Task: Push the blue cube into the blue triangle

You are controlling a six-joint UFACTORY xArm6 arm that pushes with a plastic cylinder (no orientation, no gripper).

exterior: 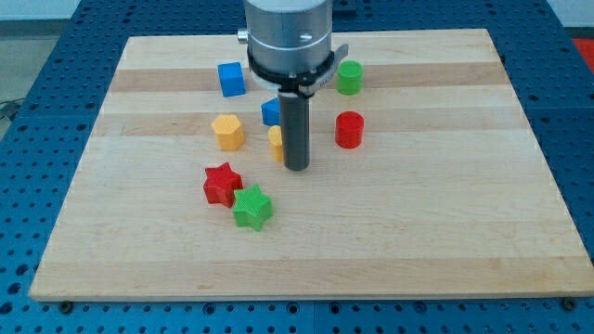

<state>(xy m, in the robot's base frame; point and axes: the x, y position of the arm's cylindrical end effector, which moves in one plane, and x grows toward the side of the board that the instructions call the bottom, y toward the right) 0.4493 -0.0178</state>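
Note:
The blue cube point(231, 79) sits near the view's top, left of the arm. A second blue block point(270, 112), which I take for the blue triangle, shows only partly behind the rod, below and right of the cube. My tip point(296, 168) rests on the board below that block, right beside a partly hidden yellow block point(276, 142). The tip is well below and right of the blue cube and does not touch it.
A yellow hexagon block point(227, 132) lies left of the rod. A red star point(222, 184) and green star point(251, 206) lie lower left, touching. A red cylinder point(349, 129) and green cylinder point(349, 77) stand right of the rod. The wooden board point(445, 223) sits on a blue perforated table.

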